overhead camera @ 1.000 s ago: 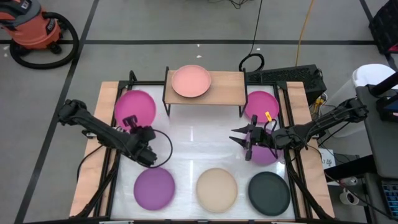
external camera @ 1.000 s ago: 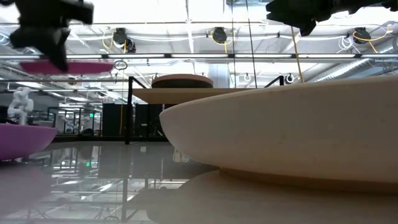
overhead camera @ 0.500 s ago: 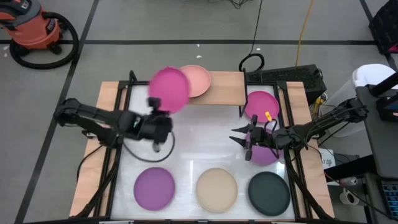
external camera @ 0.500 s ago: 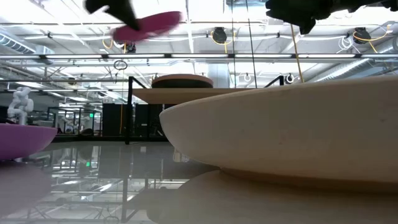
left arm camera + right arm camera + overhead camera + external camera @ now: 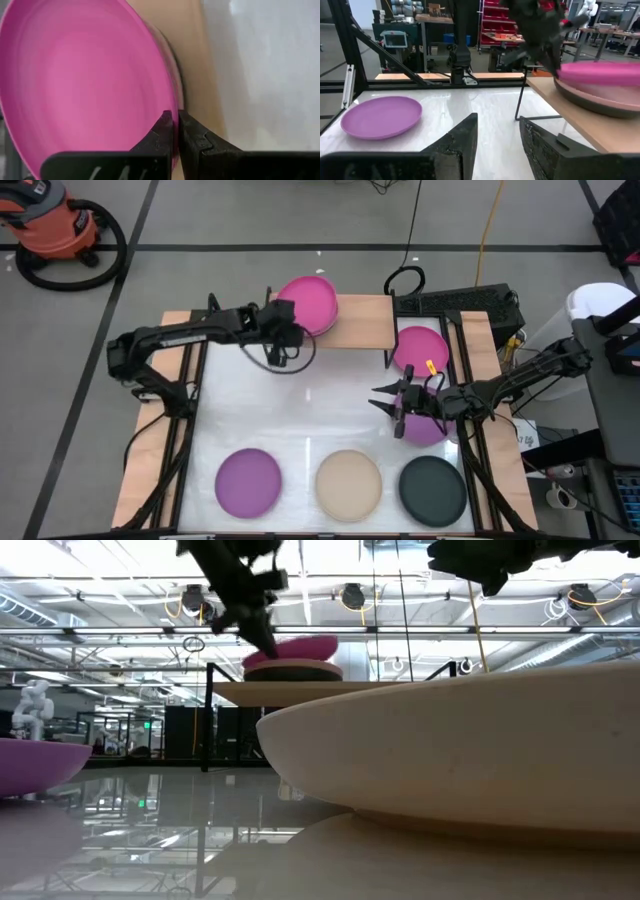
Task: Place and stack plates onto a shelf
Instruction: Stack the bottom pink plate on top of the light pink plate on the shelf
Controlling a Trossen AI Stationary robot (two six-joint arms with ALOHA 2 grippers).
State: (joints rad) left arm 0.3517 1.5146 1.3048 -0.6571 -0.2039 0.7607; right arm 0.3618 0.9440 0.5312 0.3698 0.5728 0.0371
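Observation:
My left gripper [image 5: 288,326] is shut on a hot pink plate [image 5: 308,303] over the left end of the wooden shelf [image 5: 365,322]. The low view shows this plate [image 5: 300,645] just above the salmon plate [image 5: 293,670] that lies on the shelf top. Whether the two plates touch, I cannot tell. My right gripper [image 5: 385,402] hovers open over the table's right side. Near it are another hot pink plate [image 5: 420,348] and one partly hidden under the arm [image 5: 428,430]. Purple [image 5: 249,481], beige [image 5: 349,484] and dark grey [image 5: 433,489] plates lie along the near edge. My left gripper [image 5: 175,117] pinches the hot pink plate's rim [image 5: 176,102] between its two fingers, one above the plate and one below. The fingers reach in from the table's left and near side. The plate is carried nearly level over the salmon plate [image 5: 600,97].
The shelf's right half [image 5: 372,318] is bare wood. The white table's middle [image 5: 320,410] holds nothing between the arms. A black frame [image 5: 190,370] runs along the table's sides. An orange vacuum [image 5: 55,225] and cables lie on the floor beyond.
My left gripper has carried the hot pink plate up from the table's left side, then toward the far edge and right, and lowered it over the salmon plate on the shelf. The plate tilted on the way and is nearly level now.

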